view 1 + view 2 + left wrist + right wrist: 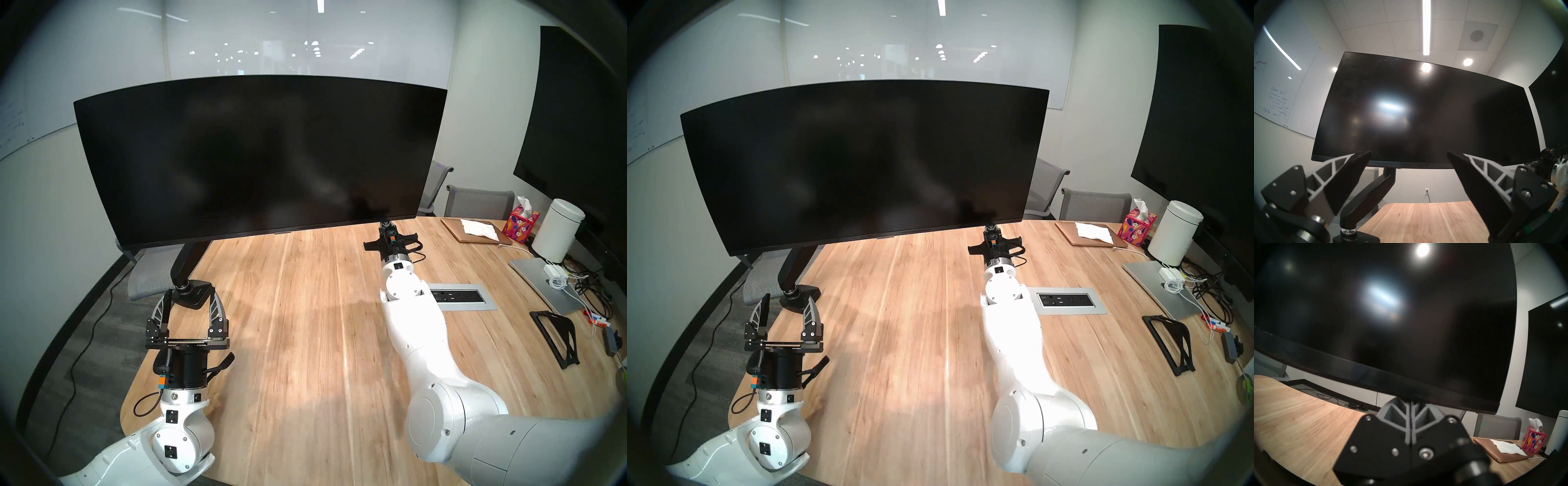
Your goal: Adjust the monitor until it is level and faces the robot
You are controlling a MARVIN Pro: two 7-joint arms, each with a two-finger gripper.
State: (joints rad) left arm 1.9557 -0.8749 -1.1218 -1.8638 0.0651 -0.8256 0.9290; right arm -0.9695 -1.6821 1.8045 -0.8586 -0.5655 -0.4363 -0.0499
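1. Pale walls and a frosted glass partition close in a small meeting room, where a long wooden tabletop (pixel 305 305) carries the monitor (pixel 258 159) on its black articulated arm (pixel 188 261), clamped near the left edge.
2. In the head views the monitor is not level: its left end hangs lower than its right, and the screen leans toward the robot's left.
3. The step in hand looks like the levelling push. The right gripper (pixel 386 225), its fingers pressed together and holding nothing, sits against the underside of the bottom bezel near the right end.
4. The left gripper (pixel 190 302) hangs spread wide and empty in front of the mount's base (pixel 195 293), apart from the screen.
5. The next move probably calls for lifting the low left end or easing the right end down, then swinging the screen square to the robot.
6. Open room lies across the bare middle of the tabletop; the right side is crowded with a laptop (pixel 543 285), cables (pixel 587 288), a tissue box (pixel 522 224) and a white canister (pixel 558 230).
7. A chair (pixel 480 202) stands just behind the monitor's right end, limiting a backward swing there.
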